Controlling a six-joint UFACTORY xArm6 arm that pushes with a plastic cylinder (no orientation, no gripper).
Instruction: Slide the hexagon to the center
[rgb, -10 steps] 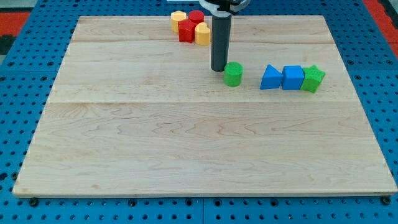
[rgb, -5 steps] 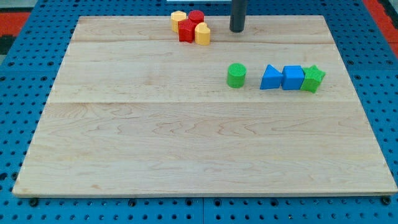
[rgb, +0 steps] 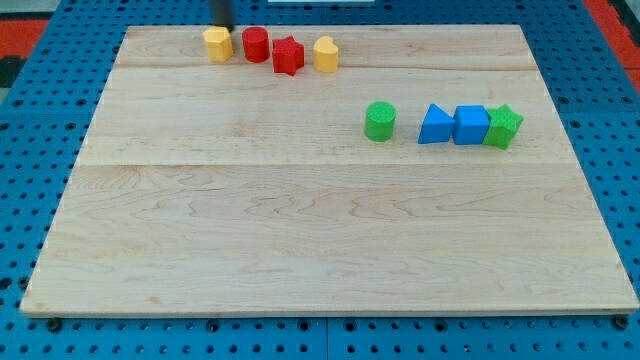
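On the unmarked wooden board, my tip sits just above the yellow hexagon.

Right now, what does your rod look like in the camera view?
Only a short stub of it shows at the view's top edge: a straight dark rod, plain, with no markings or cables visible. My tip ends just above the yellow hexagon block. The rest of the arm is out of frame.
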